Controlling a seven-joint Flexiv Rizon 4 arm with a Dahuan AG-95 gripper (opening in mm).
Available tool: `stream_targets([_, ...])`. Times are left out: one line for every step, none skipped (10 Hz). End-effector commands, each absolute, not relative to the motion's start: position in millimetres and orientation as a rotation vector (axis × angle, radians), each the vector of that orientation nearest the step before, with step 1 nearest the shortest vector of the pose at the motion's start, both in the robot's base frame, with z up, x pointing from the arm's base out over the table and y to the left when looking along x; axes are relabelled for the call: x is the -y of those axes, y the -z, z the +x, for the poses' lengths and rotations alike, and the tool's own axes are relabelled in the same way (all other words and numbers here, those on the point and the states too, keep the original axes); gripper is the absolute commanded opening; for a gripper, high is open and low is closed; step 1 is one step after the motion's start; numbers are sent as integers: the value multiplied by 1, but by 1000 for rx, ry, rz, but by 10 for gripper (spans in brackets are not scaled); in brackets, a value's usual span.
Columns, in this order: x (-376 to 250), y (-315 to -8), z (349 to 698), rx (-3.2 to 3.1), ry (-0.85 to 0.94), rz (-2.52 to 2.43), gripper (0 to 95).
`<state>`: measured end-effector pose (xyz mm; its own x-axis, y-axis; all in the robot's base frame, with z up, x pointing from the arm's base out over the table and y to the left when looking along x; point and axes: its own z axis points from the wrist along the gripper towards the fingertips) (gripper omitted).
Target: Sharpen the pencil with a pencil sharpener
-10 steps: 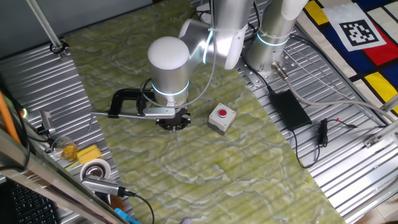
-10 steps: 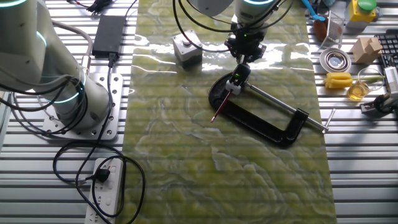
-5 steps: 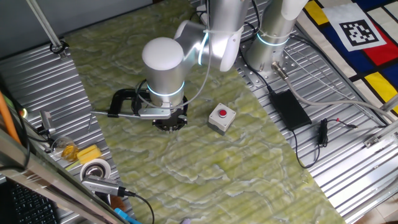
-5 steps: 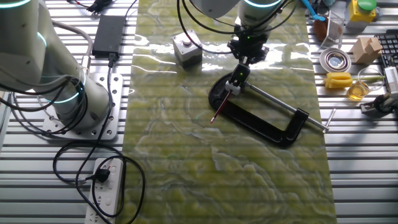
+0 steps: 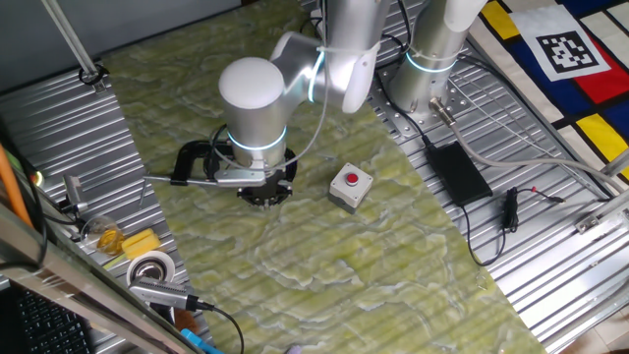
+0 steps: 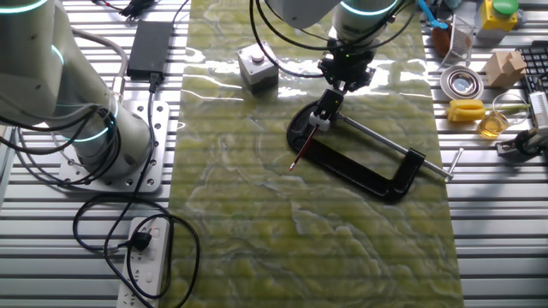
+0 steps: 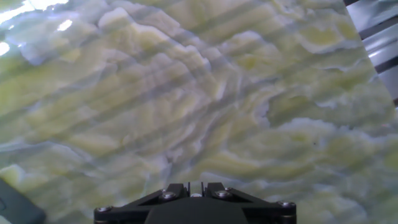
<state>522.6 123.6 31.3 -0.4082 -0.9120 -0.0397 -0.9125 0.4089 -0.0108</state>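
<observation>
The pencil (image 6: 304,147) is a thin dark red stick lying slanted on the green marbled cloth, its upper end at the pencil sharpener (image 6: 326,106). The sharpener is a small glossy black body with a pale spot, sitting at the jaw end of the black G-shaped clamp (image 6: 377,175). My gripper (image 6: 345,77) hangs just above and behind the sharpener, apart from it, and looks shut and empty. In one fixed view the gripper (image 5: 265,193) is under the white wrist, which hides the pencil and sharpener. The hand view shows mostly cloth past the gripper (image 7: 194,186).
A grey box with a red button (image 6: 257,67) stands left of the gripper and also shows in one fixed view (image 5: 350,185). The clamp's silver screw rod (image 6: 381,139) runs right. A tape roll (image 6: 461,84) and yellow items lie at the right edge. A second arm's base (image 6: 94,128) stands left.
The gripper has shifted a little along the table toward the clamp and sharpener. The pencil, sharpener and clamp have not moved.
</observation>
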Motion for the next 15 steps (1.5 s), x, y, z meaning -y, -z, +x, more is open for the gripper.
stream_targets([-121,-35,527,-2599,-20,-1701,0])
stream_targets([-117,-37,530,-2595,-23,-1715,0])
stream_targets([-113,-39,533,-2588,-29,-1724,0])
stream_targets([-111,-42,537,-2585,-36,-1728,0])
stream_targets([-110,-44,540,-2586,-42,-1726,0])
stream_targets([-111,-47,542,-2595,-52,-1720,0])
stream_targets([-111,-51,544,-2599,-50,-1725,0])
stream_targets([-111,-55,544,-2613,-54,-1723,0])
stream_targets([-110,-59,543,-2618,-60,-1728,0])
stream_targets([-109,-62,543,-2625,-66,-1729,0])
stream_targets([-109,-65,543,-2628,-65,-1727,0])
stream_targets([-109,-68,542,-2631,-63,-1724,0])
stream_targets([-110,-71,542,-2633,-56,-1725,0])
stream_targets([-110,-74,541,-2639,-52,-1722,0])
stream_targets([-111,-78,541,-2645,-47,-1720,0])
